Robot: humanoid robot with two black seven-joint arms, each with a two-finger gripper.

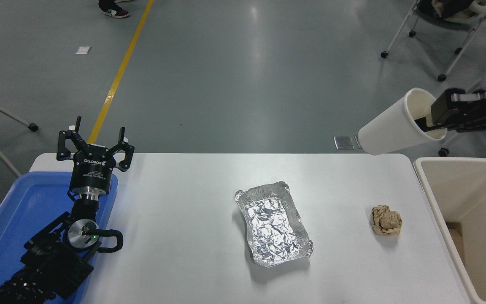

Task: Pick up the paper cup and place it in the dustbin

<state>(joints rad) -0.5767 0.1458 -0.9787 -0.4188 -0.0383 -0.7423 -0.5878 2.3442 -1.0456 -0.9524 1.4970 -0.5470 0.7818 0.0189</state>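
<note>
The white paper cup point(395, 131) hangs in the air on its side, high above the table's far right corner, its mouth turned to the right. My right gripper point(437, 123) is shut on the cup's rim, one finger inside the mouth. The beige dustbin point(430, 190) stands off the table's right edge, below and to the right of the cup. My left gripper point(95, 143) is open and parked over the blue tray at the left.
A crumpled brown paper ball point(386, 220) lies near the table's right edge. A silver foil tray point(273, 222) sits mid-table. The blue plastic tray point(23, 211) is at the left. Wheeled chairs point(471, 97) stand beyond the far right corner.
</note>
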